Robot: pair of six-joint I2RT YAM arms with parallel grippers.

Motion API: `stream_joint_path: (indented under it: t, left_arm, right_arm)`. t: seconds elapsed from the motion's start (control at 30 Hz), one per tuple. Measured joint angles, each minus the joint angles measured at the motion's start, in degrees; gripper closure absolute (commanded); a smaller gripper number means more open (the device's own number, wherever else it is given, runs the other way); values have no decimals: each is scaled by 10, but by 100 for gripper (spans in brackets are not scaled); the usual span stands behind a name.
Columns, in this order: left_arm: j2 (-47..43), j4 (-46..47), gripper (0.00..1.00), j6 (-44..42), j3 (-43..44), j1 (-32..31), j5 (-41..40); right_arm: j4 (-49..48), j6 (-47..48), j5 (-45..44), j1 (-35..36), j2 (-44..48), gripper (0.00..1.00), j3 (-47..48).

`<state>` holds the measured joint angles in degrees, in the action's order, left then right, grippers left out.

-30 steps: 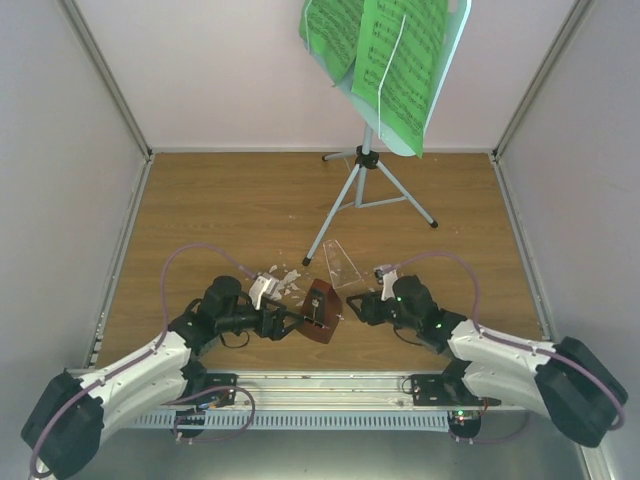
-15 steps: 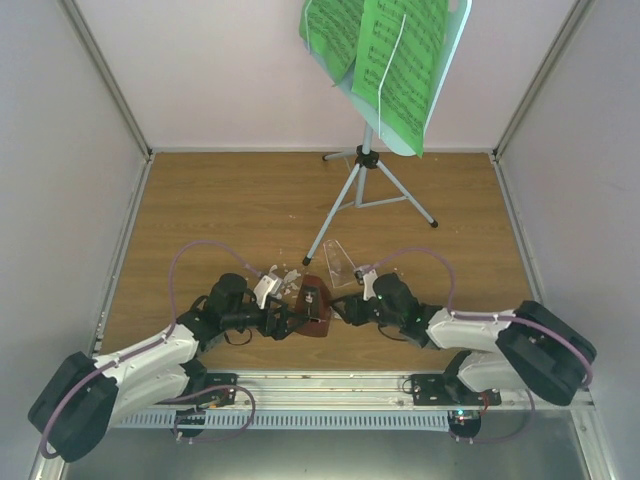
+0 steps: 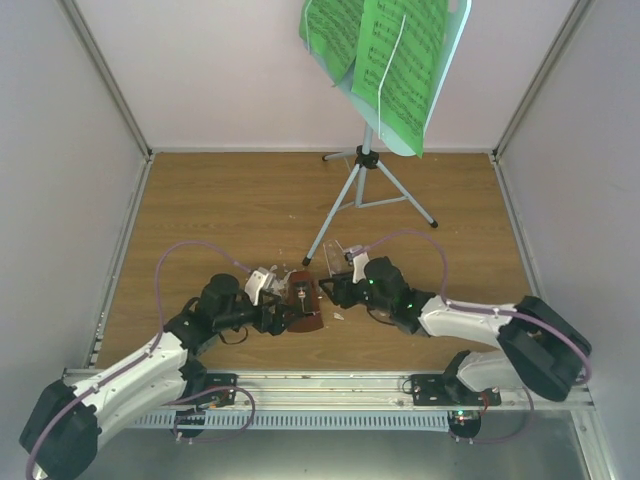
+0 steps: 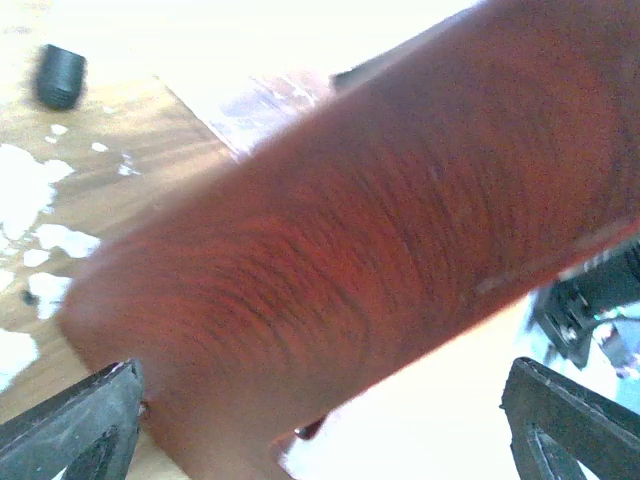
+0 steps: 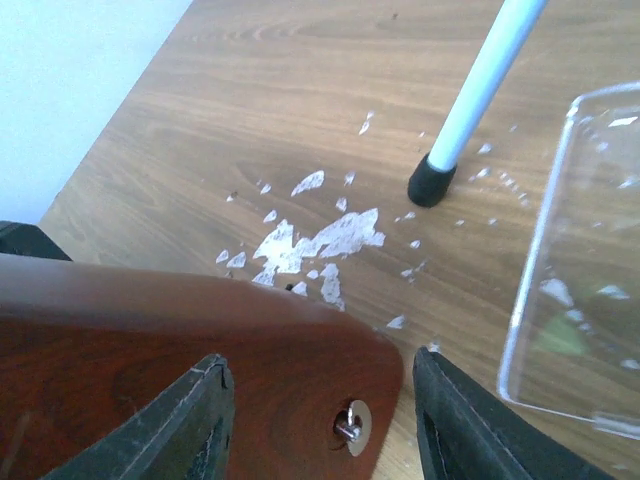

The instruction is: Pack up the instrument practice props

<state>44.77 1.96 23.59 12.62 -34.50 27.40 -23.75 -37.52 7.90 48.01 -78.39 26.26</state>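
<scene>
The reddish-brown metronome (image 3: 303,305) lies on its side on the wooden floor between both grippers. It fills the left wrist view as a metronome body (image 4: 380,220). My left gripper (image 3: 283,317) (image 4: 322,405) is open wide, with a clear gap on its right side. My right gripper (image 3: 335,291) (image 5: 320,400) is open and just right of the metronome's rounded end (image 5: 300,390), where a small metal key shows; its right finger stands apart from the wood. The clear cover (image 5: 580,280) lies separately beside it. The pale blue music stand (image 3: 365,160) holds the green sheet music (image 3: 400,60) at the back.
White crumbs (image 5: 320,240) (image 4: 30,200) are scattered on the floor by the metronome. One tripod leg (image 5: 485,75) ends in a black foot (image 5: 432,185) just beyond them. Enclosure walls close in the floor on the left, the right and the back.
My right arm has swung left up to the metronome and now stands beside it. The metronome has shifted a little to the left. The left gripper stays open beside it.
</scene>
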Motion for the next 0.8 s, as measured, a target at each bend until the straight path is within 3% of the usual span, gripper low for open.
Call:
stream_joint_path:
  t: [0.37,0.53,0.8]
  left_arm:
    - [-17,-144,1,46,160,0,-143]
    - [-9,-169,1,56,235,0,-185]
    - [-17,-195,1,67,250,0,-196]
  right_arm:
    - [159,55,-94,-50,166,42,3]
    - [207,67,-111,-81,150,43,3]
    - [216,82,-108,-88,69,47,11]
